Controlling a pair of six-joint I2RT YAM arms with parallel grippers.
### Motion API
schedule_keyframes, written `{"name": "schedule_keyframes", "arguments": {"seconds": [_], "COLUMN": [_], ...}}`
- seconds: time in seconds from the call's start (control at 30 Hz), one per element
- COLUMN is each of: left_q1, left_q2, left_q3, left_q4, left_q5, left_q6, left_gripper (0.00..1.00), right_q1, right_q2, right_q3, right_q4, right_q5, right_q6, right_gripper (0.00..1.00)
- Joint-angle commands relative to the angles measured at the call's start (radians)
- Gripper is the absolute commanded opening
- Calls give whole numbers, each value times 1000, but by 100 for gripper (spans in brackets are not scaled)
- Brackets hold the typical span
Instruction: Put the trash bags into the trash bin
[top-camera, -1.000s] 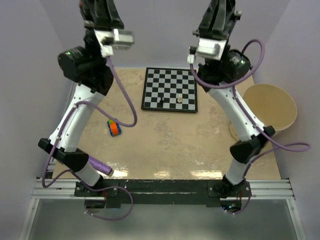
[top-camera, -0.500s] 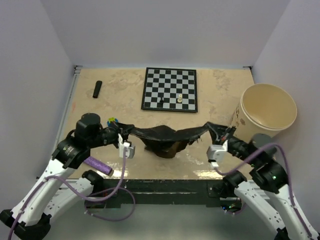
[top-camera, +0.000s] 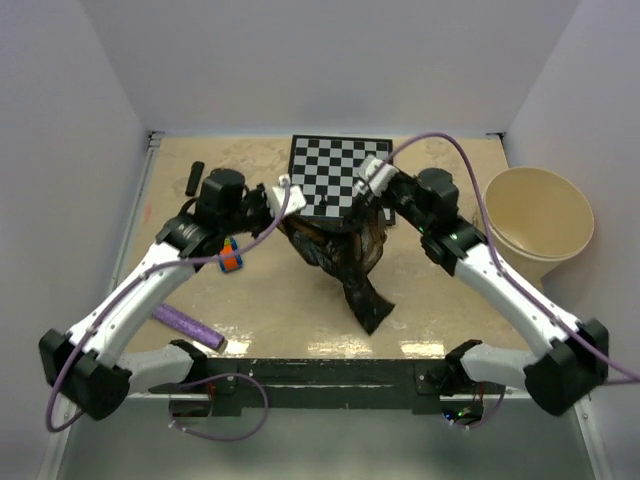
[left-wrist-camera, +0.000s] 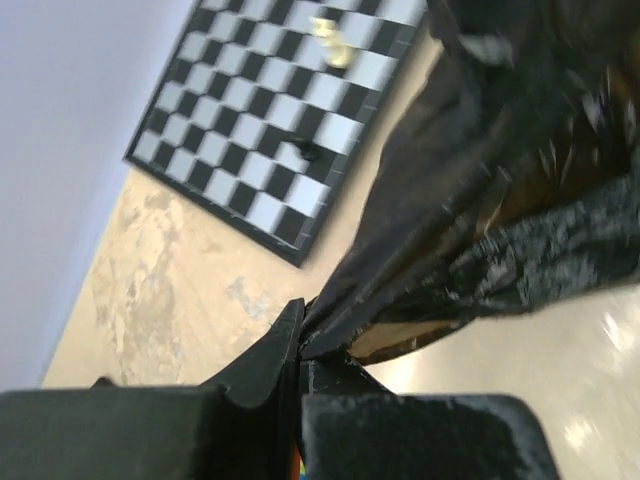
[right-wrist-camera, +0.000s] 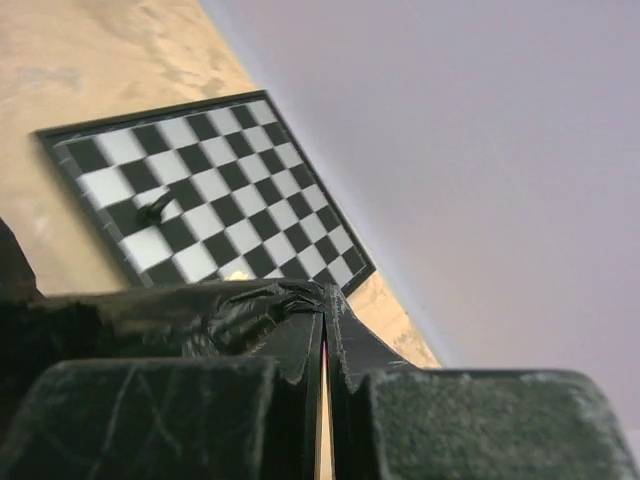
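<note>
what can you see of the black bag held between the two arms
The bag is thin, glossy black film, heavily wrinkled and brownish where light passes through. The left jaws and right jaws are each shut on a top corner, so it hangs bunched between them, over the near edge of the chessboard. Its lower end narrows to a tail pointing toward the near side. Whether that tail touches the table cannot be told.

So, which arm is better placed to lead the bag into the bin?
Right. The left gripper and right gripper both pinch the bag, but the right one is much nearer the bin.
</note>
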Motion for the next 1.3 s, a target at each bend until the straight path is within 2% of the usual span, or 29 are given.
{"name": "schedule_keyframes", "arguments": {"seconds": [0.0, 0.03, 0.1, 0.17, 0.2, 0.27, 0.3, 0.33, 0.37, 0.4, 0.47, 0.5, 0.57, 0.63, 0.67, 0.7, 0.73, 0.77, 0.8, 0.83, 0.87, 0.9, 0.93, 1.0, 1.03, 1.07, 1.17, 1.27], "left_q1": [76, 96, 136, 139, 137, 131, 127, 117, 107, 85, -2, -27, -44, -41, -41, -22, -9, -37, -72, -53, -29, -27, -31, -31, -31, -31, -31, -28], "left_q2": [254, 328, 452, 569, 607, 634, 626, 617, 614, 618, 609, 591, 528, 438, 389, 320, 309, 337, 377, 393, 373, 321, 259, 114, 62, 31, 17, 23], "left_q3": [293, 405, 735, 996, 1116, 1225, 1220, 1195, 1177, 1169, 1110, 1036, 735, 434, 301, 248, 331, 360, 382, 403, 396, 381, 359, 281, 235, 209, 187, 164], "left_q4": [142, 130, 134, 211, 302, 674, 883, 1046, 1187, 1254, 1312, 1346, 1443, 1413, 1270, 785, -37, -493, -665, -760, -825, -806, -754, -545, -407, -352, -310, -307], "left_q5": [-191, -209, -249, -318, -338, -334, -314, -238, -118, -46, 27, 24, -14, -112, -129, 30, 237, 249, 272, 356, 422, 412, 412, 365, 330, 306, 242, 171], "left_q6": [-258, -273, -286, -220, -179, -117, -83, -48, 4, 112, 342, 421, 468, 420, 379, 418, 731, 798, 556, 426, 350, 298, 293, 250, 222, 219, 198, 170], "left_gripper": [0, 0, 0, 0, 0, 0, 0, 0, 0, 0, 0, 0, 0, 0, 0, 0, 0, 0, 0, 0, 0, 0, 0, 0, 0, 0, 0, 0], "right_q1": [-7, -13, -19, -19, -19, -16, -10, 12, 35, 55, 76, 84, 85, 85, 84, 73, 58, 33, 18, 30, 64, 81, 81, 81, 81, 81, 81, 79], "right_q2": [291, 365, 520, 713, 794, 1009, 1074, 1096, 1070, 1006, 856, 785, 691, 622, 596, 590, 590, 515, 392, 194, -49, -257, -459, -654, -656, -629, -457, -302], "right_q3": [220, 344, 689, 1051, 1274, 1748, 1907, 1933, 1855, 1715, 1414, 1249, 991, 742, 622, 579, 580, 536, 421, 308, 161, 32, -50, -145, -149, -143, -57, 12], "right_q4": [329, 351, 401, 482, 538, 645, 764, 932, 1093, 1192, 1290, 1314, 1313, 1240, 1069, 642, 14, -387, -709, -833, -655, -456, -316, -250, -264, -255, -252, -246], "right_q5": [217, 237, 279, 322, 340, 267, 174, 97, -7, -90, -201, -189, -79, 184, 340, 442, 352, 82, -334, -488, -424, -307, -243, -227, -205, -144, 7, 55], "right_q6": [74, 71, 56, 11, -10, -49, -87, -154, -246, -323, -420, -416, -402, -358, -284, -180, -44, 10, -168, -360, -195, 26, 70, -86, -146, -153, -46, 27], "right_gripper": [0, 0, 0, 0, 0, 0, 0, 0, 0, 0, 0, 0, 0, 0, 0, 0, 0, 0, 0, 0, 0, 0, 0, 0, 0, 0, 0, 0]}}
